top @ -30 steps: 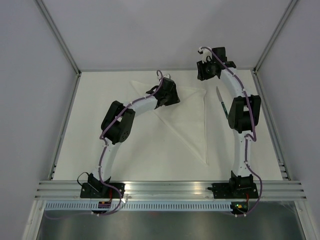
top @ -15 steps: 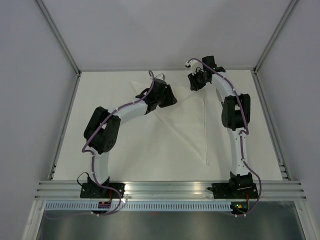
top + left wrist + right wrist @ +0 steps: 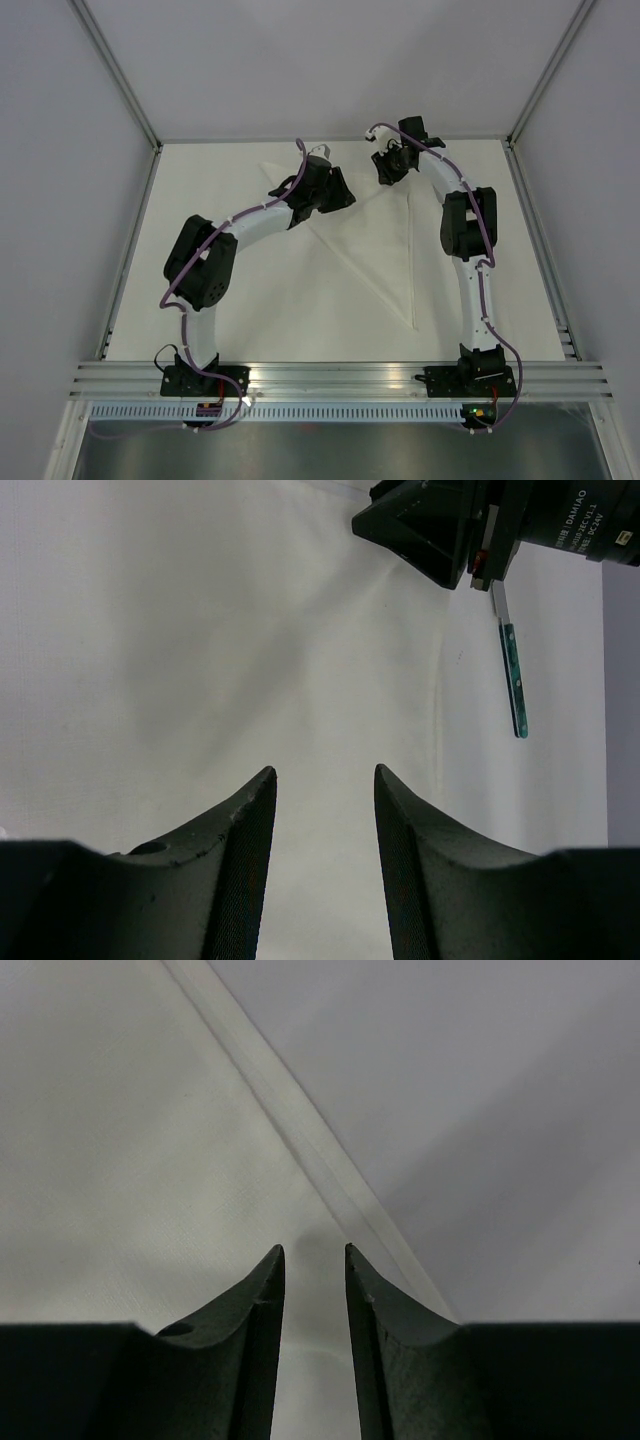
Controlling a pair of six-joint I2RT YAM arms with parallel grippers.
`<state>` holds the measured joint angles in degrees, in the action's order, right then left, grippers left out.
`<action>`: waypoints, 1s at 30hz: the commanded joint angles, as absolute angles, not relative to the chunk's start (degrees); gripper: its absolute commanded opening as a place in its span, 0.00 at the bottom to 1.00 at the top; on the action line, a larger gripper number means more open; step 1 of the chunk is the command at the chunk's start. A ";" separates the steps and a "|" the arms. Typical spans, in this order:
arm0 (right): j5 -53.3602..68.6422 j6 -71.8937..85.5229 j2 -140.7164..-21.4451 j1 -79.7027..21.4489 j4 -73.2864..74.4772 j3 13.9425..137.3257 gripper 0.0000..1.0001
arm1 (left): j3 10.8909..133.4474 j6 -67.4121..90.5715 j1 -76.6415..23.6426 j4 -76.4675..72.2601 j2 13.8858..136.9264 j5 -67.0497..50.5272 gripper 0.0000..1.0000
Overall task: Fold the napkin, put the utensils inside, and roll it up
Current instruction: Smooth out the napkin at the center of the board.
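Since the earlier frame, the left arm's elbow has swung out to the left, while the right gripper (image 3: 312, 1257) has shifted inward to the far right corner of the napkin (image 3: 385, 250).

**Condition.** The napkin lies flat on the tabletop (image 3: 195, 175), already folded into a triangle with its long straight edge running diagonally from far left to near right and a shorter edge on the right. One utensil (image 3: 514, 675) is seen from the left wrist: silvery blade, teal-green handle, flat on the tabletop just beside that right edge and not on the cloth. From above, the right arm hides it. No other utensil can be made out.

**Grippers.** The left gripper (image 3: 323, 775) has its fingers apart, nothing between them, over the cloth. The right gripper's fingers are only narrowly parted and hold nothing.

**Assessment.** The fold appears complete, but the step in hand is judged to be pinching the napkin's far right corner with the right gripper.

**Recommendations.**
- For the utensil afterwards, widen the right fingers before the descent.
- Straddle the handle across its narrow width, not the blade.
- The piece lies thin and flat, so bring the fingertips right down to the tabletop or the pinch may slide over it.
- Take care not to catch the napkin's edge along with the utensil.
- Set the utensil down within the triangle, parallel to the edge from which rolling begins.
- Keep the left gripper clear of the drop zone, or have it press the cloth to stop it creeping.
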<state>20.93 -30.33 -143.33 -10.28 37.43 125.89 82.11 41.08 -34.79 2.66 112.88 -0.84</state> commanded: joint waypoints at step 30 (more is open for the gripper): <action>18.99 -32.61 -145.02 -11.16 33.40 126.91 0.14 | 71.90 49.22 -49.48 -5.01 115.22 -6.50 0.49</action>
